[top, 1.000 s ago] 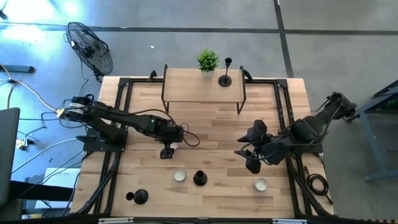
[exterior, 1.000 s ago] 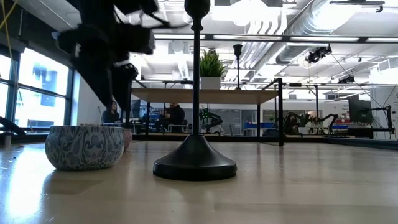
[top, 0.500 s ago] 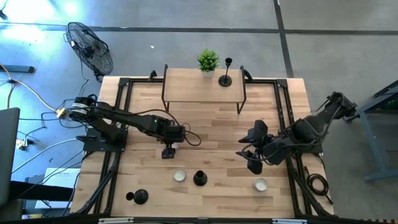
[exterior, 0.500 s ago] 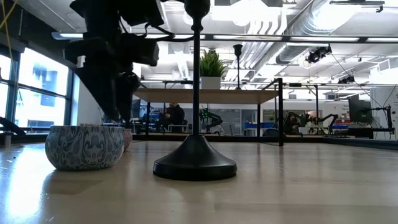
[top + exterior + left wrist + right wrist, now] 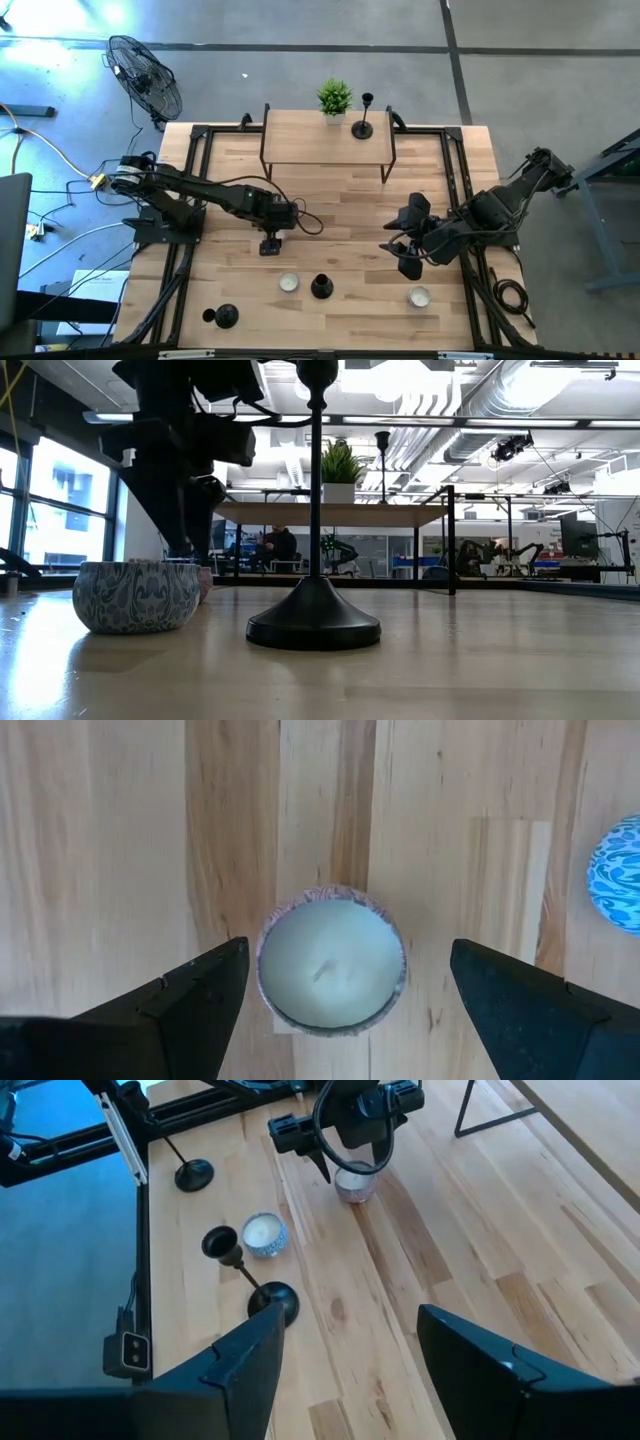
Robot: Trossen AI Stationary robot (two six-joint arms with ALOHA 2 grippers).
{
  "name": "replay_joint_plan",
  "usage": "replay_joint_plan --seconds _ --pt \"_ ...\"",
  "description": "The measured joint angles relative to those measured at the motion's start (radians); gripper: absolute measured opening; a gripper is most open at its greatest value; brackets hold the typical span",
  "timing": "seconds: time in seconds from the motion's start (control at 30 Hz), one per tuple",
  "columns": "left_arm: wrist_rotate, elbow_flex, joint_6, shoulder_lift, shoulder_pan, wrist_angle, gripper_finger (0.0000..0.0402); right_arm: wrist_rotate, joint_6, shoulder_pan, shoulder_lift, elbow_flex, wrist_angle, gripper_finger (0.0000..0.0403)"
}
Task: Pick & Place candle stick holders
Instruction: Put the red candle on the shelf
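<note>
- Three black holders are seen: one on the shelf beside the plant, one at the table's near middle, one at its near left corner.
- The left gripper is held spread wide, straddling a small candle jar, nothing gripped.
- The right gripper is poised apart and empty, well away from the holders.
- Each holder is judged rigid, fairly light, top-heavy and easily tipped; the slim stem just above the flared base is judged the best place to be pinched.
</note>
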State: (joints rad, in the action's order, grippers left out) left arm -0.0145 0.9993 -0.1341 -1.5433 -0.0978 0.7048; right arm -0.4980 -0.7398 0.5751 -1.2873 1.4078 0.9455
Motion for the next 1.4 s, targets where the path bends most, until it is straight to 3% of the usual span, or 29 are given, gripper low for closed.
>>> replay_joint_plan --seconds 0.93,1.27,1.4 --pt "-0.02 -0.001 0.025 -0.14 0.0 -0.006 0.0342 0.011 0.008 0.001 0.0 0.0 0.0 0.0224" --pt "0.024 -0.001 0.025 -0.141 0.0 -0.008 0.0342 0.008 0.016 0.001 0.0 0.0 0.0 0.0224" --pt "-0.003 -0.001 0.02 -0.141 0.0 -0.008 0.0342 0.006 0.016 0.001 0.0 0.0 0.0 0.0224"
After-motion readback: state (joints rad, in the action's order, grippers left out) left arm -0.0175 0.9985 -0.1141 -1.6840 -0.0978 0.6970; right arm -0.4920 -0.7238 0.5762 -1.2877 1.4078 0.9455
